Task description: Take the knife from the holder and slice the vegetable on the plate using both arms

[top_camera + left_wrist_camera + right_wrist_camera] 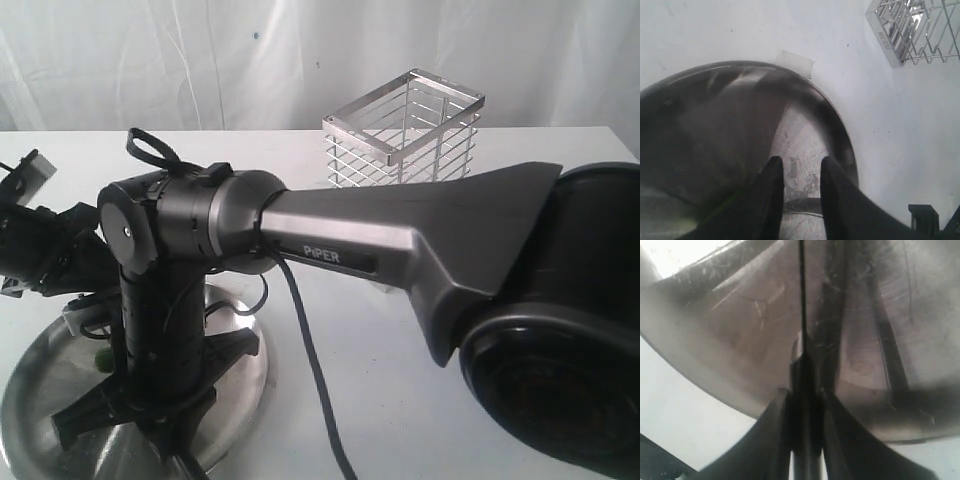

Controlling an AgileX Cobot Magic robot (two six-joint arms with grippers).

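Observation:
The plate point(245, 385) lies at the table's front left. My right gripper point(175, 440) points straight down over it. In the right wrist view this gripper point(807, 395) is shut on the knife point(801, 300), black handle between the fingers, thin blade edge-on over the plate point(740, 340). My left gripper point(801, 162) hovers low over the plate point(800, 135); the plate shows in the gap between its fingers. A pale green bit of the vegetable point(103, 357) shows beside the right wrist. The holder point(405, 130) stands behind, with nothing showing inside it.
The right arm's silver-grey link point(400, 235) crosses the middle of the table and its black cable point(310, 370) hangs to the tabletop. A strip of clear tape point(796, 62) sits by the plate's rim. The holder point(912, 30) stands apart from the plate. A white curtain hangs behind.

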